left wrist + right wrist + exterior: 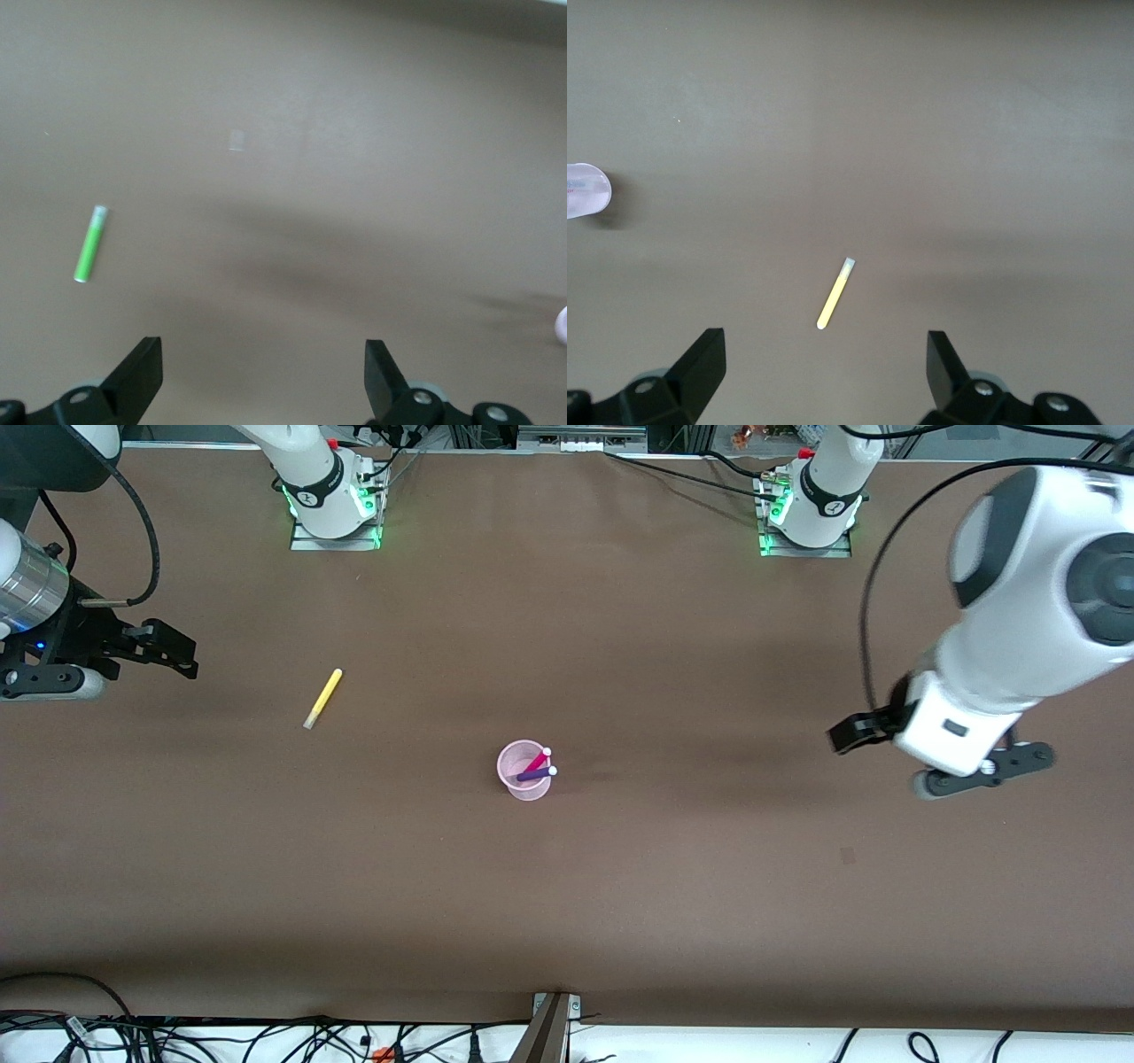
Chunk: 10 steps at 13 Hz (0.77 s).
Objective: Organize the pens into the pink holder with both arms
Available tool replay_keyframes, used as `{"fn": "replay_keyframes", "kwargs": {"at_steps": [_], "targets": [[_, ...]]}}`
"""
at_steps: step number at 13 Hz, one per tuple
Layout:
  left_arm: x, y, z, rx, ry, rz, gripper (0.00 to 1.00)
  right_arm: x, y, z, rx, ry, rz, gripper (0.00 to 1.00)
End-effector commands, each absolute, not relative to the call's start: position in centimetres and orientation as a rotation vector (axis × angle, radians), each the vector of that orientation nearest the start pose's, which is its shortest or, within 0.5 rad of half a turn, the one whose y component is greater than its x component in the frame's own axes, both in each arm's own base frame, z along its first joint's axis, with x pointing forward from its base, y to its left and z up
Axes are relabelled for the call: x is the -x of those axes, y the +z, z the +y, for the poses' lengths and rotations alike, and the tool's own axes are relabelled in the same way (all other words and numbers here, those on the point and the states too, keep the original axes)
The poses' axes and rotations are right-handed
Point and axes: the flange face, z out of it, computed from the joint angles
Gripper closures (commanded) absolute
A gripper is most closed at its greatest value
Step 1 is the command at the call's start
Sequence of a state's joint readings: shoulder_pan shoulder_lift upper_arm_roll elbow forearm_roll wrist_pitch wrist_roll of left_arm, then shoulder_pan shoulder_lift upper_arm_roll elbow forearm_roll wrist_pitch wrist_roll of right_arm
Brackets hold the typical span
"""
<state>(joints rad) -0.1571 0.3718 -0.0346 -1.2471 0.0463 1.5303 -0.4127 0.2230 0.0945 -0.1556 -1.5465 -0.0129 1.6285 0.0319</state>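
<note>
The pink holder (524, 772) stands upright mid-table with the magenta pen (537, 760) and the purple pen (536, 775) leaning in it. The yellow pen (323, 698) lies flat on the table toward the right arm's end. It also shows in the right wrist view (835, 293), ahead of my open, empty right gripper (826, 367), which hovers at that end (173, 651). The holder shows at that view's edge (585, 190). The green pen (90, 243) lies flat in the left wrist view, off to one side of my open, empty left gripper (263, 372). In the front view it is hidden and the left gripper (939, 755) hovers at the left arm's end.
The brown table (620, 886) is bare around the holder. Both arm bases (332, 496) (811, 509) stand along the table's farthest edge. Cables (266, 1036) lie along the nearest edge, off the table. A small pale mark (848, 856) is on the table near the left gripper.
</note>
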Motion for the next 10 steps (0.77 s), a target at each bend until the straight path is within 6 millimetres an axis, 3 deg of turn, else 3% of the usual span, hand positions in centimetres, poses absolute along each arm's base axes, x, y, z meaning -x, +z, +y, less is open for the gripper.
{"fn": "replay_keyframes", "kwargs": {"at_steps": [1, 5, 7, 10], "targets": [[-61.9, 54.8, -6.9, 3.106, 0.183, -0.108, 0.0, -58.7, 59.2, 4.3, 3.179, 0.005, -0.057, 0.0], [-60.0, 53.7, -0.6, 3.162, 0.143, 0.018, 0.0, -58.7, 59.2, 4.4, 3.179, 0.005, -0.057, 0.0], [-59.5, 54.0, 1.0, 3.164, 0.108, -0.001, 0.0, -58.6, 59.3, 4.4, 3.179, 0.002, -0.057, 0.0], [-59.6, 54.3, 1.8, 3.163, 0.106, -0.013, 0.0, -58.7, 59.2, 4.4, 3.179, 0.005, -0.057, 0.0]]}}
